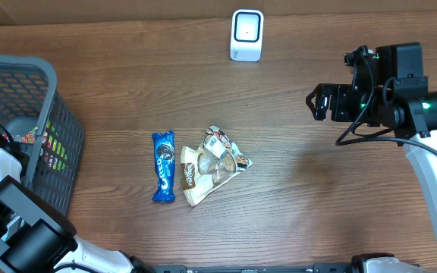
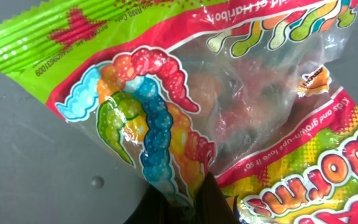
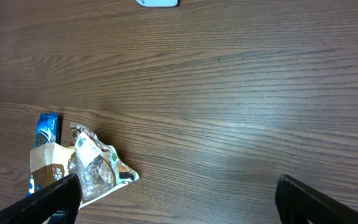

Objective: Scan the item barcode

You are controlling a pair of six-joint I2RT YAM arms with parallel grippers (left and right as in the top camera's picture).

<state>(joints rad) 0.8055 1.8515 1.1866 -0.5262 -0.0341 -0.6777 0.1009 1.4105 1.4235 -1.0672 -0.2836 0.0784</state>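
Inside the grey basket [image 1: 21, 76] at far left, the left pincer [image 2: 188, 202] pinches a gummy-worm bag [image 2: 185, 93]. The right pincer [image 3: 179, 202] hangs wide above the desk [image 1: 302, 189].

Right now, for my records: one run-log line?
left claw: shut on gummy bag | right claw: open, idle | scanner: unused

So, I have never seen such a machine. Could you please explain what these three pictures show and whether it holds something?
Two robot arms work at a wooden table. One picture looks down from above; the other two come from cameras on each wrist. On the table lie a blue Oreo pack, a clear snack bag and a white scanner. A grey basket stands at the left. The left gripper, inside the basket, has shut on a gummy worms bag. The right gripper hangs open over the table, holding nothing.
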